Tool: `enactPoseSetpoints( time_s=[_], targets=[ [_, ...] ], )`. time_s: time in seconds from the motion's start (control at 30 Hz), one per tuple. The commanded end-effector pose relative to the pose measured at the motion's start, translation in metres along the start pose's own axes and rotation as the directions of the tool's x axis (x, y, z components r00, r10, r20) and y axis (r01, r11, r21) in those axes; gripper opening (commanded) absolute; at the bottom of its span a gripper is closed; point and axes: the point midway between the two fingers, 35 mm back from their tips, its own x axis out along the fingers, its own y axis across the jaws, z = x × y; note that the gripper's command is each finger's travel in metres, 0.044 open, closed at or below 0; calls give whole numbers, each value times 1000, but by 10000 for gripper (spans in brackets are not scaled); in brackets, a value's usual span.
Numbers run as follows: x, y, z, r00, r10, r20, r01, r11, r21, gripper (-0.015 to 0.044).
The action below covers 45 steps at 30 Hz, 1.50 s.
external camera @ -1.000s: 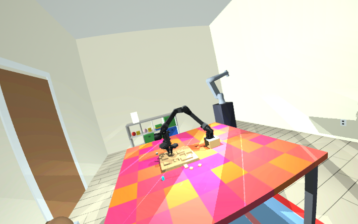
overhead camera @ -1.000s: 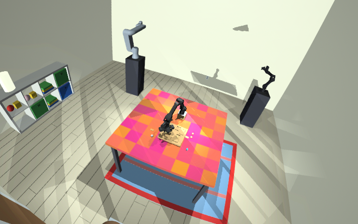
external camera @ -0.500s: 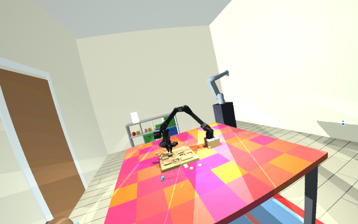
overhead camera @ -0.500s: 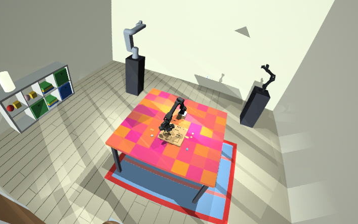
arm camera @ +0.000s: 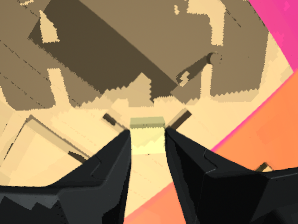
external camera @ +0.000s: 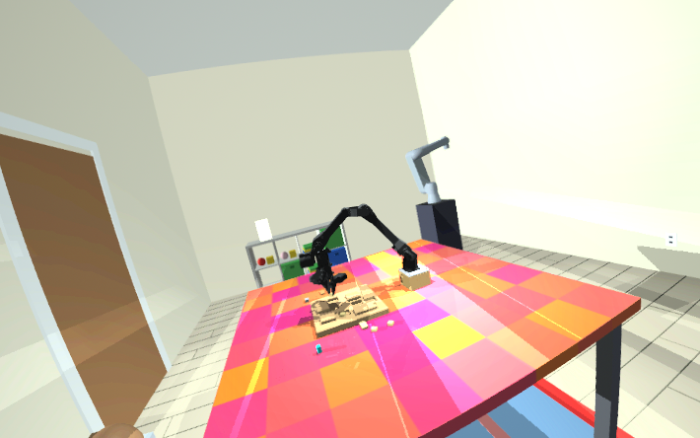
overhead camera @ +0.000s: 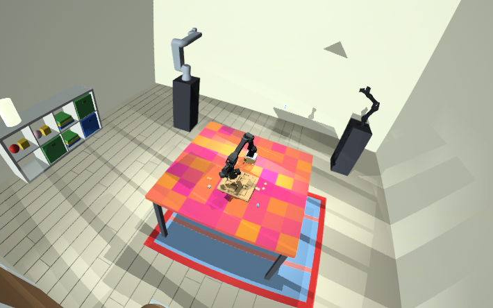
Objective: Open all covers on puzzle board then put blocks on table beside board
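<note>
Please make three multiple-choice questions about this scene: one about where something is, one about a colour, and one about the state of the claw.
1. Where does the tan wooden puzzle board lie?
A. on the pink and orange checkered table top
B. on the floor by the door
C. inside the grey shelf unit

2. What colour is the smallest loose block, lying on the table nearest the exterior camera?
A. black
B. cyan
C. dark green

3. How does the black claw stand?
A. wide open and holding nothing
B. not in view at all
C. shut on a small pale block

Answers:
1. A, as the exterior view shows the board flat on the checkered table.
2. B, as that block shows cyan against the pink squares.
3. C, as the wrist view shows a pale block between the two fingertips, above the board.
</note>
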Motion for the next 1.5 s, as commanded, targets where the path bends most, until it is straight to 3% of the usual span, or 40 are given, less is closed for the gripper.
enactPoseSetpoints(
  time_s=[0.0,0.8,1.47],
  targets=[
    [-7,-1,0,1000,-5,-2,5,1000,-2,80],
    [-59,-1,-1,1000,-6,-2,6,1000,-1,80],
    [-60,-24,-74,1000,-10,-10,10,1000,-1,80]
  ],
)
